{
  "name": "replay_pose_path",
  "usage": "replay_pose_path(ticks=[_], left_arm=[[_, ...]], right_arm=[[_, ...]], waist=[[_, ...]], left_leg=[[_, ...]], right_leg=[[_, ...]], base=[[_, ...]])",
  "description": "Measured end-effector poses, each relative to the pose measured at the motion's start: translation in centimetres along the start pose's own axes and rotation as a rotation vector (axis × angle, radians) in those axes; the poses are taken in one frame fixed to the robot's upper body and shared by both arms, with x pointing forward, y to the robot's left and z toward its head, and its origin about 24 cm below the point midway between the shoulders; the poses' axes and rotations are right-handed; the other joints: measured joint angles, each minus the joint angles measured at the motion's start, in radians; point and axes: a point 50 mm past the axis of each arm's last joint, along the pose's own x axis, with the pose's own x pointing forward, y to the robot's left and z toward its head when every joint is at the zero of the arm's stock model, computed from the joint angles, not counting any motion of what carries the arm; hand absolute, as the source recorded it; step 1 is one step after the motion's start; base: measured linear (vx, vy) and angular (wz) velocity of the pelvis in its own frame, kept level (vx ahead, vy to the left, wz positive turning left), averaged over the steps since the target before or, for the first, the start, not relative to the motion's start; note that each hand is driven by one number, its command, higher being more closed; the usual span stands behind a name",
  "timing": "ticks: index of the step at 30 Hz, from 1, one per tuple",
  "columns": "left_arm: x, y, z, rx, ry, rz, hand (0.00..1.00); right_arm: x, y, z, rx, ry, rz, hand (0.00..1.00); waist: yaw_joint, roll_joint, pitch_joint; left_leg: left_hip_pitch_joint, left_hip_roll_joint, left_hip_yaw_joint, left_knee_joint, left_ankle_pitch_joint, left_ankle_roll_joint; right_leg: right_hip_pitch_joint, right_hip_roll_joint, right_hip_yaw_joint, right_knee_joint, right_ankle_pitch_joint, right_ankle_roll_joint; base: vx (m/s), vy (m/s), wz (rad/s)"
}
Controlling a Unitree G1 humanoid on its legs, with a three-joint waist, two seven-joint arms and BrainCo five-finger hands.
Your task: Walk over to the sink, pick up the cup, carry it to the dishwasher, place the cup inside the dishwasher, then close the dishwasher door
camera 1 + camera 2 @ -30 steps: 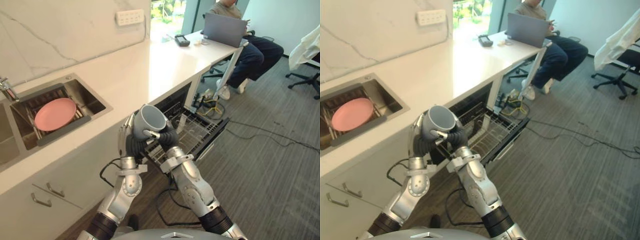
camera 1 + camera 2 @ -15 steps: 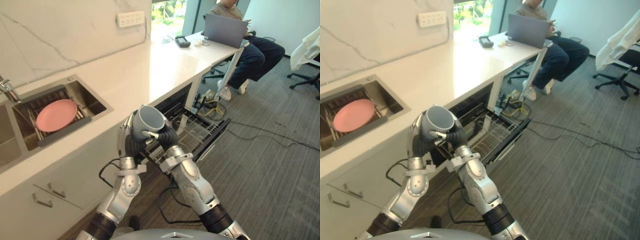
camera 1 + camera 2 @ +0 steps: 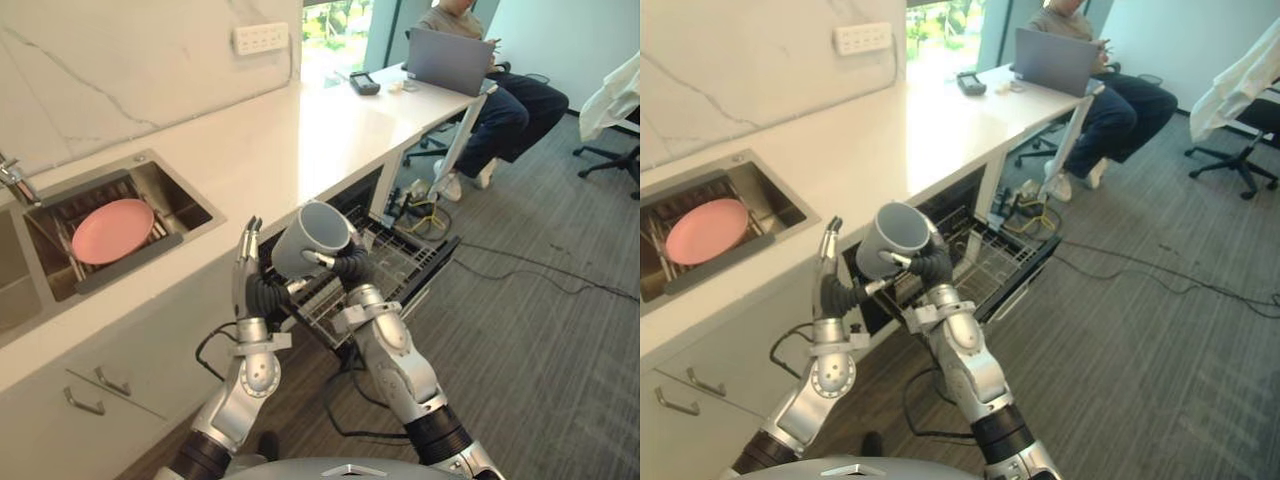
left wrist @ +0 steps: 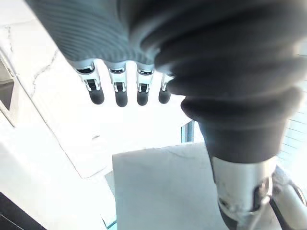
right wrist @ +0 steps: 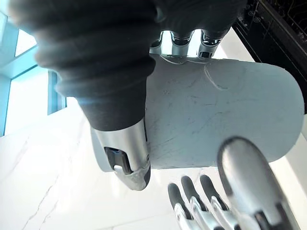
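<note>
In the left eye view, we see the right hand [image 3: 345,268] holding a round grey cup [image 3: 312,238] up in the air. Its fingers are curled round the cup, and the cup is tilted. The cup is in front of the open black dishwasher [image 3: 350,205], not inside it. The dishwasher sits under the table, and its wire rack [image 3: 395,262] is pulled out. The left hand [image 3: 246,262] is just beside the cup. Its fingers are straight and point up. We cannot tell if they touch the cup.

In the right eye view, we see the long white table [image 3: 870,140] on the left. A steel sink [image 3: 780,205] is set into it, and a round pink plate [image 3: 705,230] lies in the sink. The cup is well apart from the sink. At the far end of the table a person [image 3: 1110,110] sits with a grey laptop [image 3: 1055,60].

In the left wrist view, we see the left hand's fingers [image 4: 120,98] straight and side by side, holding nothing. The pale side of the cup shows past them.

In the right wrist view, we see the right hand's fingers [image 5: 184,43] wrapped over one side of the cup. The thumb [image 5: 125,160] presses on the other side. Dark fingertips of the left hand show just beside the cup.
</note>
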Motion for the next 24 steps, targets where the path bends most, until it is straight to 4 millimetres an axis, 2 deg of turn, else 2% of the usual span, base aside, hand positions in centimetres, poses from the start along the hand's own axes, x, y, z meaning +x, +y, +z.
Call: replay_pose_path(ticks=[9,13,15,16,17,18,20,22,24], left_arm=[[-0.5,0.5,-1.0,-0.061,0.094,-0.004,0.0],[-1.4,0.6,-3.1,-0.151,0.251,-0.069,0.0],[-3.5,0.3,-5.3,-0.219,0.41,-0.159,0.0],[-4.2,0.3,-5.8,-0.23,0.445,-0.182,0.0],[-5.4,0.1,-6.7,-0.243,0.508,-0.231,0.0],[-6.0,0.2,-7.2,-0.247,0.539,-0.259,0.0],[-8.6,0.3,-9.2,-0.266,0.676,-0.335,0.0],[-10.1,0.8,-10.6,-0.283,0.773,-0.365,0.0],[-11.4,1.6,-12.0,-0.278,0.851,-0.368,0.0]], right_arm=[[0.1,-2.0,1.1,-0.07,-0.037,-0.064,1.0],[0.0,-3.5,1.6,-0.145,-0.049,-0.112,1.0],[-0.2,-5.3,1.4,-0.217,-0.013,-0.157,1.0],[-0.3,-5.9,1.2,-0.238,0.002,-0.177,1.0],[-0.6,-7.4,0.9,-0.279,0.038,-0.22,1.0],[-0.7,-8.2,0.7,-0.296,0.059,-0.239,1.0],[-0.9,-10.7,0.2,-0.342,0.133,-0.302,1.0],[-0.2,-11.7,0.4,-0.386,0.162,-0.306,1.0],[1.5,-12.3,1.5,-0.448,0.156,-0.296,1.0]], waist=[[0.002,-0.001,0.001],[0.002,-0.002,0.002],[0.002,-0.008,0.005],[0.001,-0.01,0.007],[0.004,-0.015,0.011],[0.009,-0.018,0.013],[0.024,-0.02,0.028],[0.031,-0.016,0.059],[0.031,-0.01,0.095]], left_leg=[[0.0,0.0,0.0,0.0,0.0,0.0],[0.0,-0.001,-0.001,0.0,0.0,0.0],[0.0,-0.004,-0.013,0.0,0.001,0.001],[-0.001,-0.005,-0.018,0.0,0.002,0.001],[-0.005,-0.005,-0.029,0.0,0.003,0.0],[-0.008,-0.005,-0.033,0.0,0.004,-0.001],[-0.027,-0.005,-0.053,0.0,0.012,-0.002],[-0.036,-0.003,-0.059,0.0,0.018,-0.004],[-0.073,0.004,-0.076,0.0,0.032,-0.007]], right_leg=[[0.001,0.0,0.0,-0.001,0.001,0.001],[0.001,-0.001,-0.001,-0.001,0.001,0.003],[0.006,-0.002,-0.013,-0.001,-0.001,0.006],[0.008,-0.003,-0.019,0.0,-0.003,0.007],[0.015,-0.003,-0.03,-0.004,-0.002,0.006],[0.014,-0.002,-0.033,-0.006,-0.001,0.007],[0.013,0.002,-0.055,-0.013,0.004,0.005],[0.012,0.008,-0.06,-0.016,0.016,0.008],[-0.016,0.018,-0.072,-0.02,0.025,0.001]], base=[[0.0,0.0,0.0],[0.0,0.0,0.0],[0.0,0.0,0.13],[0.0,0.0,0.27],[0.01,0.002,0.23],[0.0,0.002,0.26],[0.0,-0.003,0.22],[-0.04,-0.007,0.12],[-0.08,-0.015,0.15]])
